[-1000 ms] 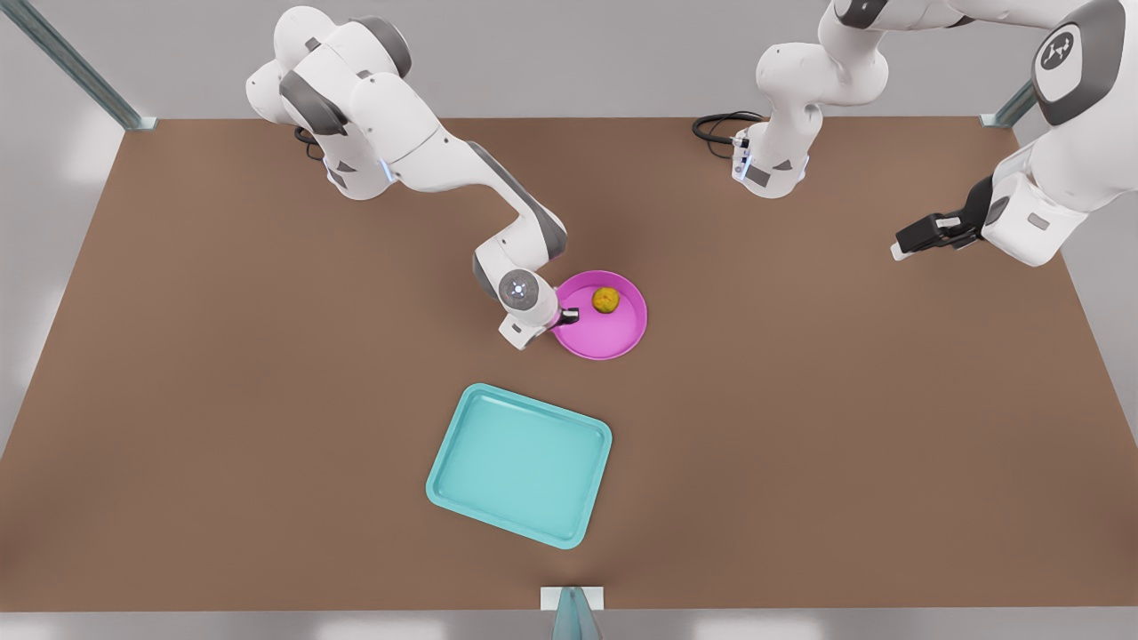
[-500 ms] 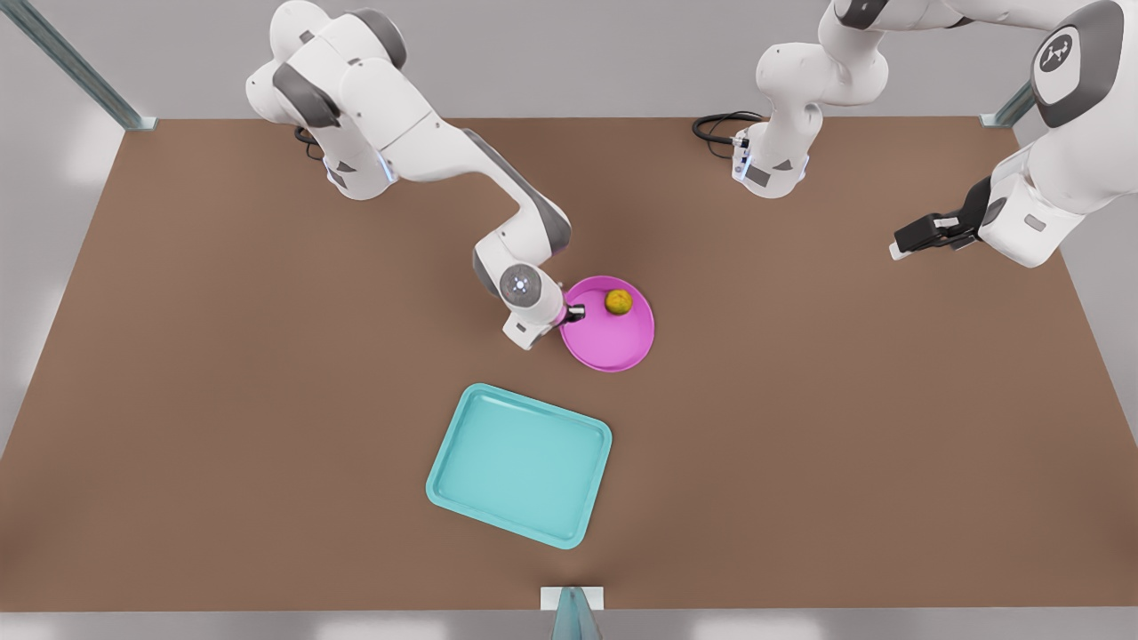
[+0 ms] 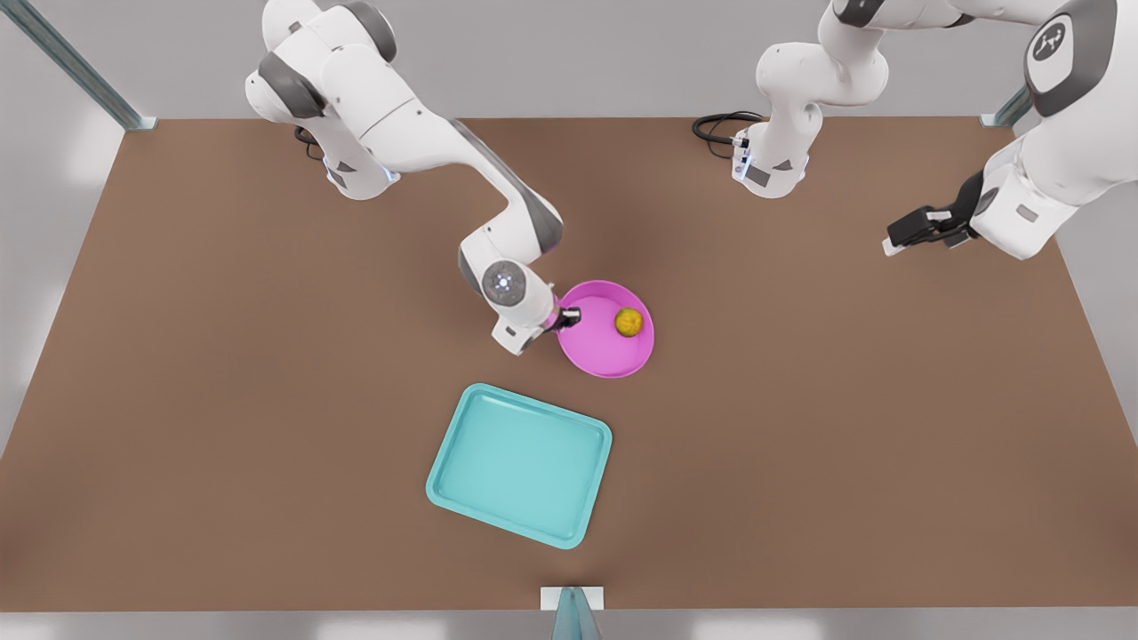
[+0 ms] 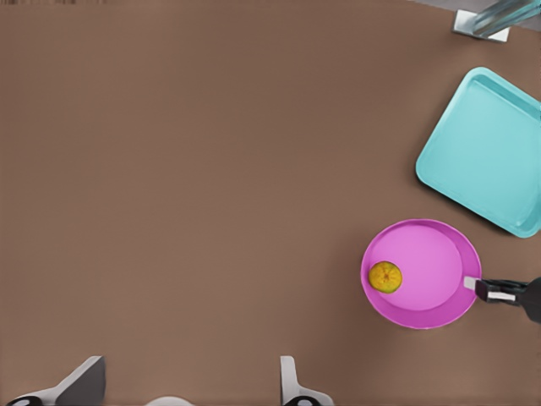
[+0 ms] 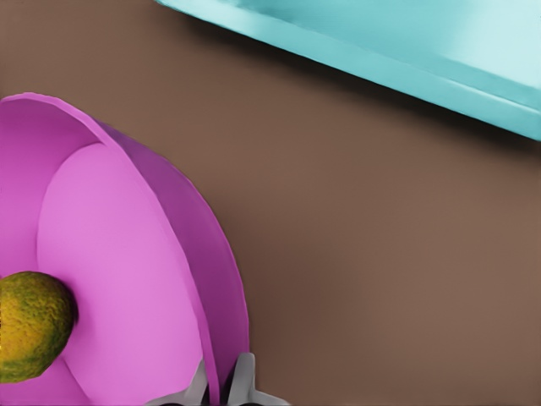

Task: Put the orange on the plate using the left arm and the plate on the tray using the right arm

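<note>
Right fingers (image 5: 221,385) pinch plate (image 5: 110,254) rim; orange (image 5: 30,326) inside.

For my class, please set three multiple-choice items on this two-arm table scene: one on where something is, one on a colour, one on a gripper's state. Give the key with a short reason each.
1. Where is the small round yellow-orange fruit?
A. On the brown table
B. In the round pink plate
C. In the teal rectangular tray

2. What colour is the rectangular tray?
A. Teal
B. Red
C. White

3. What is the right gripper doing?
A. Hanging open, far from everything
B. Shut on the fruit
C. Shut on the plate's rim

Key:
1 B: the orange lies inside the pink plate, apart from the tray.
2 A: the tray is teal in the front view, on the table.
3 C: the right gripper pinches the plate's rim; its fingers close on either side of the rim in the right wrist view. The left gripper waits open near the front view's right edge.
</note>
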### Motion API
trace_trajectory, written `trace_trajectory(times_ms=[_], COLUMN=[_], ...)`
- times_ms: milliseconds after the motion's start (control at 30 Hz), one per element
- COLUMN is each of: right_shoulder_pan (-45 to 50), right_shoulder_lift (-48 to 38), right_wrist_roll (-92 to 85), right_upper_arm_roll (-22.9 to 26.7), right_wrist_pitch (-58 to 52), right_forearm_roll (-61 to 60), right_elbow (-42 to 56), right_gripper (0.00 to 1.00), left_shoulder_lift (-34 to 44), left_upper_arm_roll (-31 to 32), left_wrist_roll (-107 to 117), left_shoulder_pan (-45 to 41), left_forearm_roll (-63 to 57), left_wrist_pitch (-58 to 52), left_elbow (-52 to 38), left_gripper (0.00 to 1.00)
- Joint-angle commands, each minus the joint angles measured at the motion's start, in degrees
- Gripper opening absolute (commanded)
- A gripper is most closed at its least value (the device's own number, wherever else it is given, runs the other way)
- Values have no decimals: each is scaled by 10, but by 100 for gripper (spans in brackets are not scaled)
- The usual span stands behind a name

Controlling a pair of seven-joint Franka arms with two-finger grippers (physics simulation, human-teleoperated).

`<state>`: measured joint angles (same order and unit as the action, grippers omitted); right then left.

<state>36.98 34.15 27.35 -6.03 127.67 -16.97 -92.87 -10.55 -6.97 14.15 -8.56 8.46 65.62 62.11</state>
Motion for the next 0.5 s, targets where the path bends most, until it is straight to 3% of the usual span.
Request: trace_trajectory(times_ms=[0,467], right_shoulder_pan=[-2,-119], right_shoulder_lift=[0,39], right_wrist_roll=[-13,-15], right_upper_arm_roll=[3,6], right_wrist_pitch=[1,-2], right_forearm_roll=[-9,-11], right_elbow=[9,102], right_gripper=[21,21], left_shoulder_lift=[4,-11], left_upper_arm_roll=[-2,-19], left_wrist_roll=[4,-4], left_shoulder_pan=[0,1], left_forearm_roll=[-3,-13], left_wrist_pitch=[0,22], left_elbow=[-1,-1], left_gripper=[100,100])
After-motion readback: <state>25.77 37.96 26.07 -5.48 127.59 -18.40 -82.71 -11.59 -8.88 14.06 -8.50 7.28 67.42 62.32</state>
